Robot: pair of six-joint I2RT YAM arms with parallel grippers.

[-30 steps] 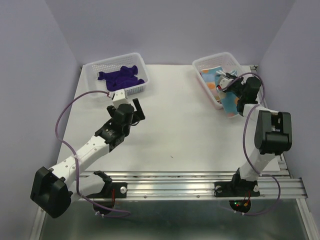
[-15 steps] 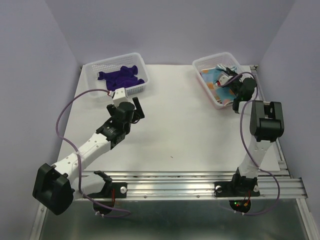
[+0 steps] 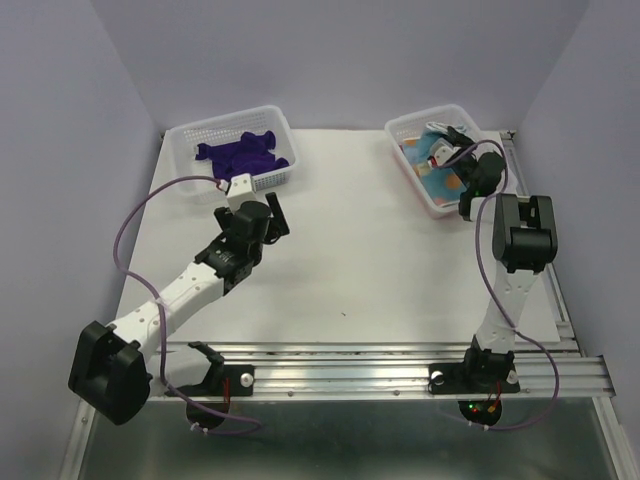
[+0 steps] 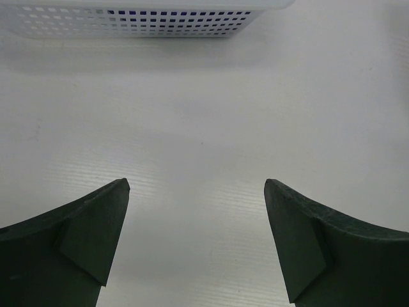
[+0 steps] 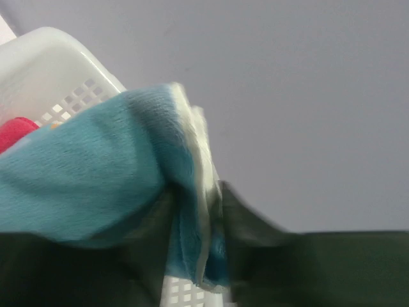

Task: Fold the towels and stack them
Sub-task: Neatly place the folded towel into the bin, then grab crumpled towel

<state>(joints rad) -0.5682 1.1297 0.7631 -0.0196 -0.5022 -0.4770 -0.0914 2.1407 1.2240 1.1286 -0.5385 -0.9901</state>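
The left basket (image 3: 262, 182) is white rigid plastic, rectangular, with walls pierced by rows of small square holes. Inside it lies the dark purple towel (image 3: 243, 152), a soft, lumpy, crumpled strip whose long axis runs along the basket's length. Just in front of this basket the left gripper (image 4: 197, 185) hovers over the smooth white table (image 3: 340, 250), its two dark wedge-shaped fingers spread wide with nothing between them. Well to the right of the left basket stands a second basket (image 3: 410, 172) of the same perforated plastic. It holds the light blue towel (image 5: 89, 185), fleecy and napped with a pale edge. The right gripper (image 5: 195, 211) is narrow, opening and letting go of a fold of it that points upward between the fingers. A scrap of red cloth (image 5: 16, 131) shows beside the fold
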